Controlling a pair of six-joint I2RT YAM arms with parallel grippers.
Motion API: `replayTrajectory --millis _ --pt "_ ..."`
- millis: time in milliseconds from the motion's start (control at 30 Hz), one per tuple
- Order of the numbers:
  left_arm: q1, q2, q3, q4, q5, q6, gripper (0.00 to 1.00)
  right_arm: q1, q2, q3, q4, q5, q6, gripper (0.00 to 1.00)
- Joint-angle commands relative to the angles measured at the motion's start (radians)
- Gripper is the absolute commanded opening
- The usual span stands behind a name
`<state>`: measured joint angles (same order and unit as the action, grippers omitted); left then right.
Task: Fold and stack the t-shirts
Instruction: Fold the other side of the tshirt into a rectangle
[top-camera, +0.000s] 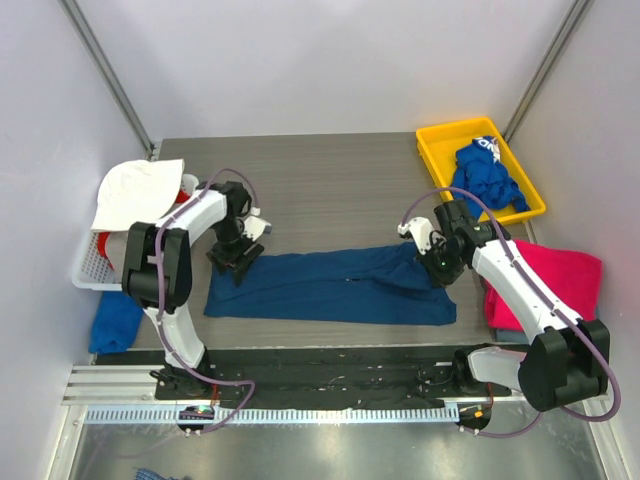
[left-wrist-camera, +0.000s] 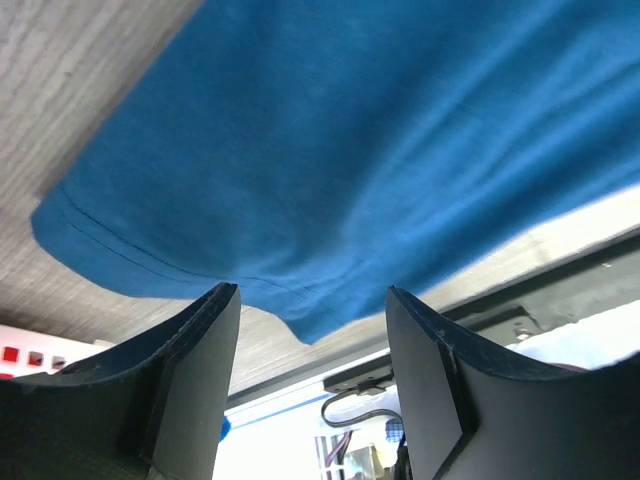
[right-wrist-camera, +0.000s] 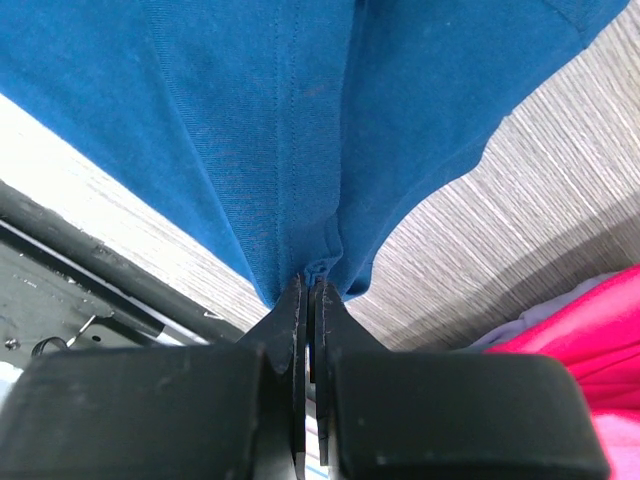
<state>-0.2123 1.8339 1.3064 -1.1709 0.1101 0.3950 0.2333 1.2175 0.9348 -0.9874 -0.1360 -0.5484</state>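
yellow bin (top-camera: 440, 150) back right; white basket (top-camera: 88, 265) left; grey table (top-camera: 340, 190).

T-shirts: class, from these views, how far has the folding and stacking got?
Done: the navy shirt looks folded into a long strip on the table. In hand: the right gripper pinches its right end; the left gripper is open over the other. Left: finishing that fold, the crumpled blue shirt in the yellow bin, and adding to the stack at the right.

The grey wood-grain table (top-camera: 330, 190) before me carries a dark blue t-shirt (top-camera: 330, 285), laid as a long band across its near middle; a yellow tray (top-camera: 430, 160) sits at my far right corner; a magenta-pink t-shirt (top-camera: 560, 275) drapes over the right edge.
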Motion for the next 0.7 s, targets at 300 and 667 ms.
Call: replayTrajectory --millis 300,667 --pt "-0.015 0.091 0.076 0.030 -0.139 -0.038 0.68 0.035 -0.035 0.062 -0.080 0.012 -0.001 0.01" --pt "-0.018 0.172 0.131 0.025 -0.191 -0.051 0.70 0.049 -0.055 0.070 -0.128 0.015 -0.012 0.01"
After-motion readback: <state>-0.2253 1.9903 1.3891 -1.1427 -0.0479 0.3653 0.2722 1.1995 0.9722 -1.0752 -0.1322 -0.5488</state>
